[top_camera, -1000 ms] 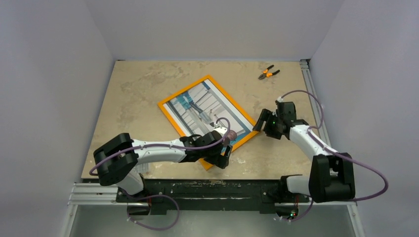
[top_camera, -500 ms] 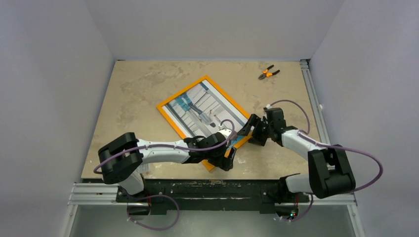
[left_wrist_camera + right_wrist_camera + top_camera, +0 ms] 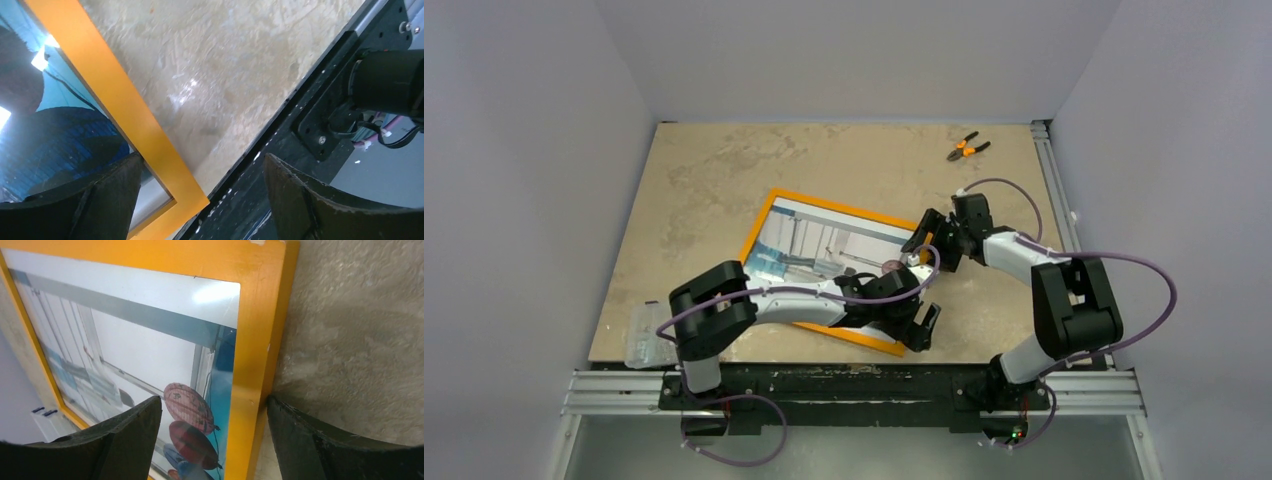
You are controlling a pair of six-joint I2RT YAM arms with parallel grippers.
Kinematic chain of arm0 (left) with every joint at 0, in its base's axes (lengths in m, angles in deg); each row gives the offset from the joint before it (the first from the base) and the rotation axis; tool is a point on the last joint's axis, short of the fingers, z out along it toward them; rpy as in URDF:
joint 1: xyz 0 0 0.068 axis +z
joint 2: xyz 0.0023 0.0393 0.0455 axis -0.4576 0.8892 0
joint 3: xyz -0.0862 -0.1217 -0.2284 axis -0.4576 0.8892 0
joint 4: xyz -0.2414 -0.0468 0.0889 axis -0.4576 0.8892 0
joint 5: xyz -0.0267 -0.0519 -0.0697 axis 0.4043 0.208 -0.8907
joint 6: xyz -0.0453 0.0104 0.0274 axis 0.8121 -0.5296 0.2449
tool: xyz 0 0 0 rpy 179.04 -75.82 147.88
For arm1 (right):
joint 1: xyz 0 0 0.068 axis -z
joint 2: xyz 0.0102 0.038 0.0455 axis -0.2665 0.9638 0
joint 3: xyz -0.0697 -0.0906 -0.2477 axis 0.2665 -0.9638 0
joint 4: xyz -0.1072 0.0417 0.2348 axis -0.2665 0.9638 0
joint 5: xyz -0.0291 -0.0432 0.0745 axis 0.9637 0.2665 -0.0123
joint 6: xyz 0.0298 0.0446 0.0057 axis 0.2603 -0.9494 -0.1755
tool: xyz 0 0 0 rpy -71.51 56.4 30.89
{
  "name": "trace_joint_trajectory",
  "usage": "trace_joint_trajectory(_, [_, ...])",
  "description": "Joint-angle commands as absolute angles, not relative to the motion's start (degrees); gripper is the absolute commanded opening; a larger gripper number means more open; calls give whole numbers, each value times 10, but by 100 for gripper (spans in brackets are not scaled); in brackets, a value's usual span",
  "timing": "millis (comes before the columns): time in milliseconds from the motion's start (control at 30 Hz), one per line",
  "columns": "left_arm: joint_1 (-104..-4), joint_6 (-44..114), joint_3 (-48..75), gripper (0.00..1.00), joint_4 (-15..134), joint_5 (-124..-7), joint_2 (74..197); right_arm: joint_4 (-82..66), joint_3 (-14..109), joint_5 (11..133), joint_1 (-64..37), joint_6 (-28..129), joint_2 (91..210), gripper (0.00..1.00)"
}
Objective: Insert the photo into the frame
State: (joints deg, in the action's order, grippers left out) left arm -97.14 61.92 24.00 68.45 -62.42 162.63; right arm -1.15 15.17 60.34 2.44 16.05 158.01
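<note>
The frame [image 3: 844, 210] lies flat on the surface [image 3: 704, 170], near its middle and skewed to its edges, and it holds the photo [image 3: 824, 245] inside its thin bright orange border. The print is glossy, with pale steps and rails in blue-white tones. In the right wrist view two reddish balloons [image 3: 187, 410] show plainly by the frame's inner edge, and glare whitens the upper part.

There is one frame, one photo and two hands. The left hand [image 3: 911, 322] stands wide at the frame's near right corner, one finger [image 3: 100, 200] over the glazing and the other [image 3: 320, 205] out over the black rail. The right hand [image 3: 929, 235] is also wide, astride the far right corner — holding nothing.

One pair of orange-handled pliers [image 3: 967, 148] lies well apart at the far right, and one clear plastic piece [image 3: 646, 335] lies at the near left edge.
</note>
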Motion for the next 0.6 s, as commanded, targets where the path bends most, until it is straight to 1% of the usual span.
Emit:
trace_joint_trajectory(0, [-987, 602, 184, 87, 654, -705, 1648, 22, 202, 641, 24, 200, 1599, 76])
trace_joint_trajectory(100, [-979, 599, 188, 92, 656, -685, 1616, 49, 214, 662, 25, 212, 1585, 77])
trace_joint_trajectory(200, [-961, 607, 223, 96, 651, -675, 1557, 87, 214, 686, 25, 229, 1559, 77])
trace_joint_trajectory(367, [-918, 612, 282, 98, 658, -672, 1424, 141, 187, 716, 19, 246, 1505, 76])
trace_joint_trajectory(467, [-887, 611, 296, 98, 697, -669, 1361, 153, 160, 720, 3, 244, 1477, 76])
trace_joint_trajectory(567, [-856, 610, 302, 98, 752, -658, 1310, 161, 141, 733, -18, 233, 1464, 73])
